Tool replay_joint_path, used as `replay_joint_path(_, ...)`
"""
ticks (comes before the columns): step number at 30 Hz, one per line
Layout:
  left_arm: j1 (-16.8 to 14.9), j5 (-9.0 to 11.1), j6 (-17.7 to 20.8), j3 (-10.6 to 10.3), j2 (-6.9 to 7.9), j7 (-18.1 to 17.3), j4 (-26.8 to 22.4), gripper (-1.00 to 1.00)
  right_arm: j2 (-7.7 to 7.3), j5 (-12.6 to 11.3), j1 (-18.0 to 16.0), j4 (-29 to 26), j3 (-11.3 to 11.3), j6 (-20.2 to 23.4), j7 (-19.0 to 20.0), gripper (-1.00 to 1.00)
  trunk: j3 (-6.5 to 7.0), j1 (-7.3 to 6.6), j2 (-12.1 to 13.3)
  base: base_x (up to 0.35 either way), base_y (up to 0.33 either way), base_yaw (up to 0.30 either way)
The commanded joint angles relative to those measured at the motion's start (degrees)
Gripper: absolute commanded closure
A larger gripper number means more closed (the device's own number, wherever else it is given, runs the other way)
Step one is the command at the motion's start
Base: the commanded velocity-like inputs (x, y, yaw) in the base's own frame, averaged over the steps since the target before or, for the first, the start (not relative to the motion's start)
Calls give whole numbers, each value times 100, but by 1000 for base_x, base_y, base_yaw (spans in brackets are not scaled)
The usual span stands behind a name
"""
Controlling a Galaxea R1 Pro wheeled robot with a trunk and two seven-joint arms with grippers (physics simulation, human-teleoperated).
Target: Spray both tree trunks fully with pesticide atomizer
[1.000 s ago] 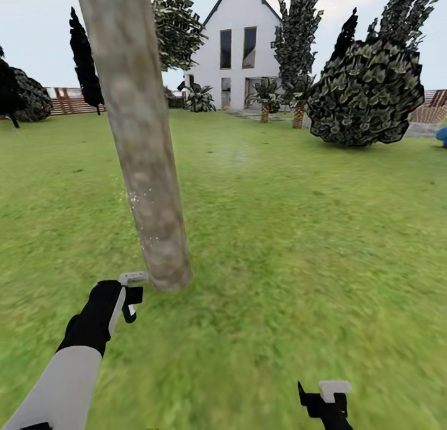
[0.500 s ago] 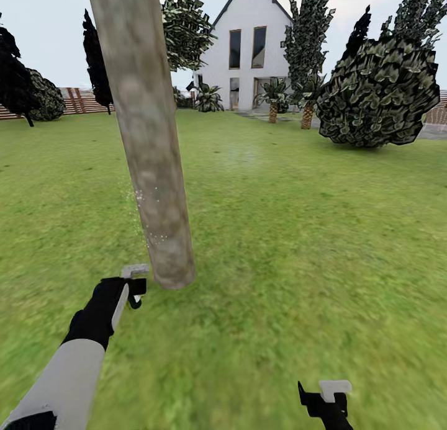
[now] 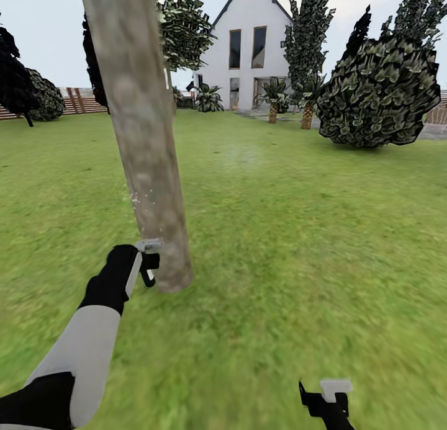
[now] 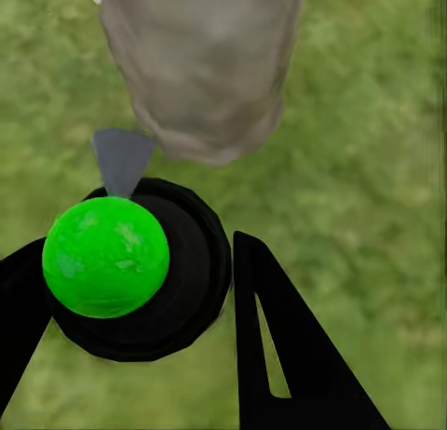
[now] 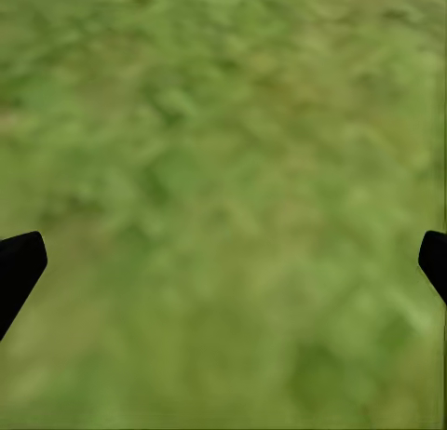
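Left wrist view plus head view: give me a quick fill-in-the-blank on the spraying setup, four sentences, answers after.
1. The left gripper is shut on the ____.
2. The atomizer's round top is bright ____.
3. The grey nozzle points at the base of the ____.
4. The right gripper hangs open over bare ____.

Missing words: atomizer; green; tree trunk; grass.

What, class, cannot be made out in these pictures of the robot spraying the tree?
- Tree trunk: its top is cut off by the head view's upper edge.
- Trunk's far side: hidden by the trunk itself, so full coverage is unknown.
- Atomizer: its body is partly hidden under its green cap in the left wrist view.
- Right gripper: partly cut off by the head view's bottom edge.
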Motion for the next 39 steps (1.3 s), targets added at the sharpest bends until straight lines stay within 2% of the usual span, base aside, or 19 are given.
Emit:
replay_joint_path(1,0,-1,0,-20,11,0,2,100,2,0,-3,0,0,-1,0,-100,0,0,0,246,-164,0)
replay_joint_path(7,-8,-11,1,20,111,0,-4,100,5,-1,1,0,0,-4,-2,-100,0,0,0,243,-76,0)
replay_joint_path(12,-9,-19,1,47,264,0,-46,100,5,-1,-2,0,0,1,0,-100,0,0,0,120,89,0)
replay_joint_path(13,-9,-8,4,56,396,0,-47,100,5,-1,-1,0,0,-2,2,-100,0,0,0,12,9,0)
replay_joint_path(14,-31,31,35,68,681,-6,-48,100,5,-1,0,0,0,-4,-3,-100,0,0,0,3,2,0)
replay_joint_path(15,-54,70,77,64,782,-8,-48,100,5,-1,-1,0,0,-5,-5,-100,0,0,0,1,1,0)
replay_joint_path(16,-67,87,97,51,792,-9,-48,100,5,-1,2,0,0,-4,-5,-100,0,0,0,0,0,0)
replay_joint_path(18,-116,97,170,17,687,-9,-54,100,5,-1,0,0,0,-3,-6,-100,0,0,0,0,0,0)
replay_joint_path(19,-200,97,317,1,467,-9,-60,100,5,-1,0,0,0,-3,-6,-100,0,0,0,0,0,0)
replay_joint_path(21,-288,94,380,-3,311,-5,-99,100,5,-1,0,0,0,-2,-6,-100,0,0,0,0,0,0)
replay_joint_path(26,-255,64,412,34,374,-3,-133,100,7,-1,-2,3,0,-1,-5,-100,0,0,0,0,0,4)
replay_joint_path(31,-247,62,397,52,383,-1,-136,100,22,5,-1,7,0,-2,-4,-100,0,0,0,0,-11,225)
replay_joint_path(39,-247,81,380,-2,360,10,-127,100,22,6,-1,1,0,-4,3,-100,0,0,0,0,-248,27)
